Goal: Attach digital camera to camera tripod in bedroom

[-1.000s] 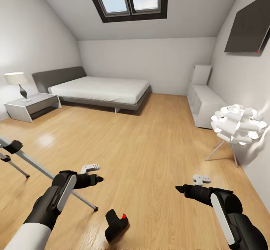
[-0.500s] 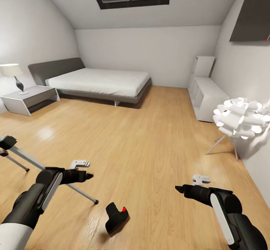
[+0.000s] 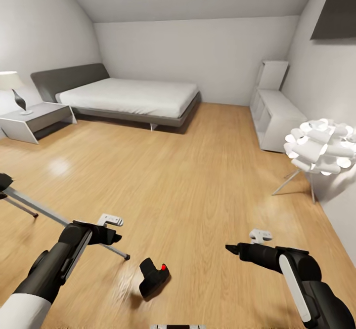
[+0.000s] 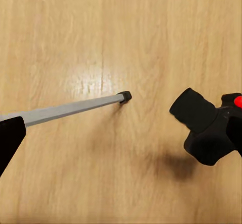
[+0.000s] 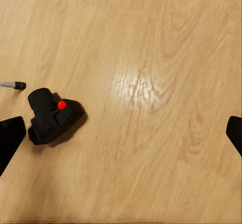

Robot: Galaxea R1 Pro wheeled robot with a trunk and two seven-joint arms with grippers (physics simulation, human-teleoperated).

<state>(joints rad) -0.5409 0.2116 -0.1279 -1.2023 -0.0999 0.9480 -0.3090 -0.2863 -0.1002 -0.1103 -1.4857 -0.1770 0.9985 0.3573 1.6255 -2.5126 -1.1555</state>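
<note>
Digital camera [image 3: 153,277] lies on the wood floor [image 3: 198,181] right in front of you, btwn both arms, red button up. Camera tripod [image 3: 59,218] is down on the floor at your left; one leg's black foot ends just beside the camera. Left tool [image 3: 116,237] hangs above that leg; can't tell its state. Right tool [image 3: 230,248] is spread wide, empty, well apart from the camera. Bed [image 3: 131,99] sits at the far wall.

Tripod leg [image 4: 70,109] foot near camera [image 4: 209,130], wood floor [image 4: 121,27]
</note>
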